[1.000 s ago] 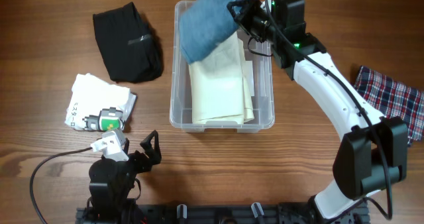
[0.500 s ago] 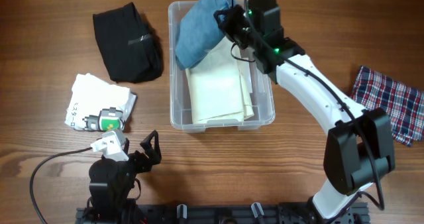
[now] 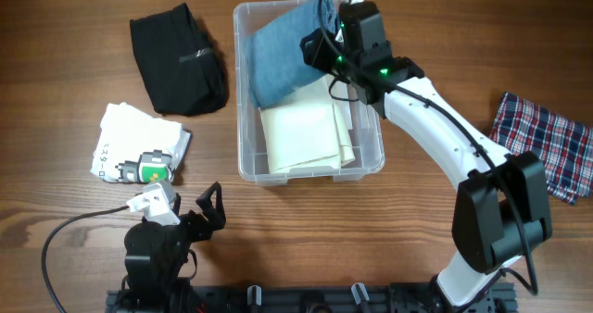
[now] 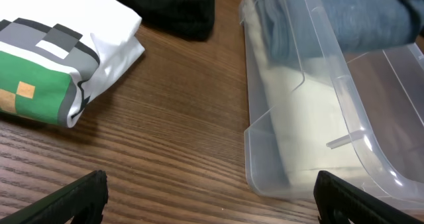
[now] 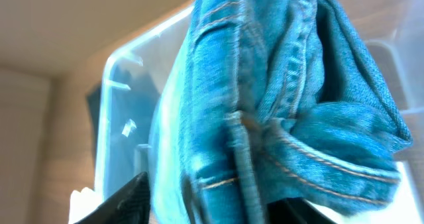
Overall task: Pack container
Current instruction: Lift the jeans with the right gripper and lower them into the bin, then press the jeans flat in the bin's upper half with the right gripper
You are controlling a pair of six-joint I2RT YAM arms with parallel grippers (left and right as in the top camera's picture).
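— The container [image 3: 245, 128]: where do we place it?
— We see it at the middle of the wooden surface [image 3: 74, 91], long side running away from us. A cream folded cloth [image 3: 306, 132] lies flat in its bottom.
— And the right end effector [image 3: 320, 49]?
— We find it over the far half of the tub, opening to release a folded pair of blue jeans [image 3: 273, 54]. The denim lies inside the far end, overlapping the cream cloth. From the wrist view we make out seams and stitching close up. The fingertips are mostly buried in cloth, and we cannot see both pads.
— The left end effector [image 3: 209, 202]?
— We see it near the front edge, fingers spread wide apart, holding nothing, well clear of the tub.
— What else do we note?
— A black garment [image 3: 176, 58] lies left of the tub, a white printed garment [image 3: 139, 146] sits nearer the front, and a plaid cloth [image 3: 547, 142] lies far to the right.
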